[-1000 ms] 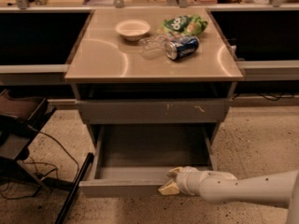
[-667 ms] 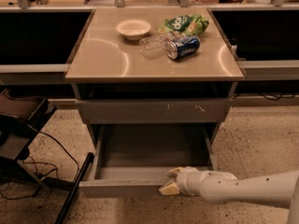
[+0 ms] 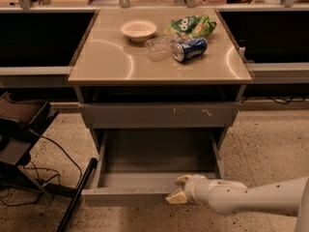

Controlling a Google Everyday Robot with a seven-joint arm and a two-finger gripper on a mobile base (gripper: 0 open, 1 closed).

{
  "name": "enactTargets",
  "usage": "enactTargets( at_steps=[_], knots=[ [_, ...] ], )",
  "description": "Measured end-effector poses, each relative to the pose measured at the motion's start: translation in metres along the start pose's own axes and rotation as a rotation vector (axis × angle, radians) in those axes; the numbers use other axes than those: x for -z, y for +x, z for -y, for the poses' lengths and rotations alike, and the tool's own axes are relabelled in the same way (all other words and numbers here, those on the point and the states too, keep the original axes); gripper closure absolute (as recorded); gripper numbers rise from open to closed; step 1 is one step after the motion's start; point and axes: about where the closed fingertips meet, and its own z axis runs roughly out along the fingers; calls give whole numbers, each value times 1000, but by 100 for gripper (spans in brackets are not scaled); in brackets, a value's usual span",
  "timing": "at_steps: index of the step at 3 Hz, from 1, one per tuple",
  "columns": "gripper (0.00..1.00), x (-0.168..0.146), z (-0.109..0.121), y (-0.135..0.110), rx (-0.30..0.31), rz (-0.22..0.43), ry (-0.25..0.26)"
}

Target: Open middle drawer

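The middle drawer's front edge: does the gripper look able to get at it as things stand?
Probably yes. The gripper is at the front edge of the middle drawer, right of its centre, and nothing stands between them.

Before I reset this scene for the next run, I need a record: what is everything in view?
cabinet: one, tan top, grey body, centre
bowl: one, cream, on the cabinet top
chip bag: one, green, behind the can
soda can: one, blue, on its side on the top
plastic bottle: one, clear, crumpled, left of the can
scratched drawer front: one, grey, below the top
middle drawer: one, grey, pulled out, lowest
black bar: one, on the floor, left of the drawer
arm: one, white, from the right
gripper: one, cream, at the middle drawer's front edge
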Motion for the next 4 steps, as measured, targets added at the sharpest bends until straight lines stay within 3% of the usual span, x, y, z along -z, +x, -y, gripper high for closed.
enactTargets(
  at_steps=[4],
  knots=[
    [100,5,-14,11,6,-34,-10]
  ],
)
